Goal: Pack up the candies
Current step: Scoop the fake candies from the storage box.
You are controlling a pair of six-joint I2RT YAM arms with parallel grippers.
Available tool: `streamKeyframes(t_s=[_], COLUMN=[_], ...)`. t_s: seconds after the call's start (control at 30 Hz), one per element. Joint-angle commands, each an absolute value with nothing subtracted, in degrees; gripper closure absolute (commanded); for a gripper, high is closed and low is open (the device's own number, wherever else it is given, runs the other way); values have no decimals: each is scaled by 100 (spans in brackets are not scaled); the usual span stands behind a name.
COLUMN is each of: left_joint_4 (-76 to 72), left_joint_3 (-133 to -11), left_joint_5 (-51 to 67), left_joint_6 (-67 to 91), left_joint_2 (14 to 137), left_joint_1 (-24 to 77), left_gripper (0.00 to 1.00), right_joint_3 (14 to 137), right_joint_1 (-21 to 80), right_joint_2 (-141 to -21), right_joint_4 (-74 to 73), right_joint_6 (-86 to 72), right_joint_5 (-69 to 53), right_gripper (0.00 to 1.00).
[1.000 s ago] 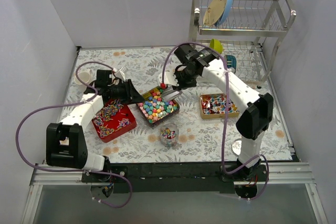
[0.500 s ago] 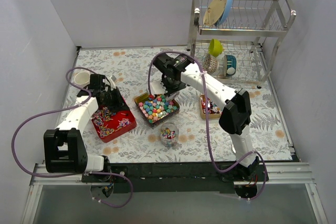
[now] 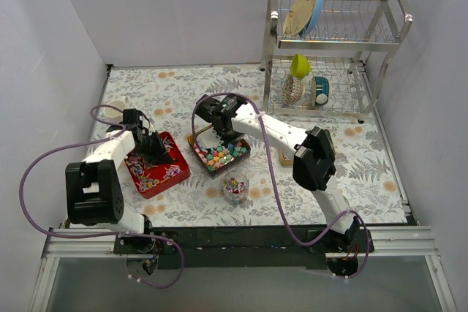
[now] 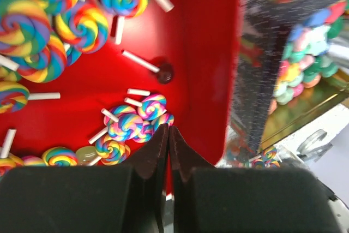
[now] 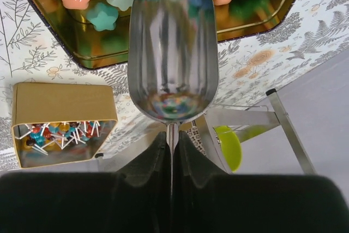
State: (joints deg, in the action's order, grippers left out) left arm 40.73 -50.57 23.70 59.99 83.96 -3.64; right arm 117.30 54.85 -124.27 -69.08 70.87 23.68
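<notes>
Pastel star-shaped candies (image 3: 221, 154) fill the middle tin (image 3: 196, 145); they also show in the right wrist view (image 5: 103, 15). My right gripper (image 3: 219, 128) (image 5: 172, 135) is shut on the handle of a metal scoop (image 5: 172, 53). The scoop is empty and hangs over that tin's edge (image 5: 82, 53). My left gripper (image 3: 155, 150) (image 4: 168, 129) is shut and empty, low over the red tin (image 4: 202, 53) of rainbow lollipops (image 4: 32, 25). A clear glass cup (image 3: 235, 186) in front of the middle tin holds some candies.
A gold box (image 5: 60, 102) of ball lollipops stands right of the middle tin, mostly hidden by my right arm in the top view. A dish rack (image 3: 336, 49) with plates, bowls and a mug stands at the back right. A white cup (image 3: 113, 111) sits far left.
My right arm has moved slightly left with the scoop, still at the middle tin's right side. My left gripper has pulled back left over the red tin.
</notes>
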Motion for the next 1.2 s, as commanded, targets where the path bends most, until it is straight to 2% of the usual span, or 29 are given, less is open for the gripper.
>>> streamKeyframes(t_s=[0.0, 0.47, 0.8, 1.0, 1.17], left_joint_4=[4087, 3481, 3103, 2883, 2778], left_joint_3=[-4913, -4368, -4517, -4491, -4500], left_joint_5=[2680, 3665, 3577, 3683, 3683], left_joint_6=[6126, 6372, 6311, 6205, 6144], left_joint_2=[8569, 8999, 9500, 9703, 9817], left_joint_1=[-404, -246, 149, 334, 422], left_gripper=[100, 100, 100, 100, 100], right_joint_3=[12066, 11496, 11180, 10828, 11319], right_joint_1=[5493, 5124, 4799, 4544, 4553], right_joint_2=[-12752, -12577, -12296, -12252, -12524], right_joint_4=[-7293, -7479, -7479, -7471, -7488], right_joint_6=[6840, 4967, 4676, 4324, 4376], right_joint_5=[2375, 1301, 1608, 1275, 1143], right_gripper=[99, 99, 99, 99, 99])
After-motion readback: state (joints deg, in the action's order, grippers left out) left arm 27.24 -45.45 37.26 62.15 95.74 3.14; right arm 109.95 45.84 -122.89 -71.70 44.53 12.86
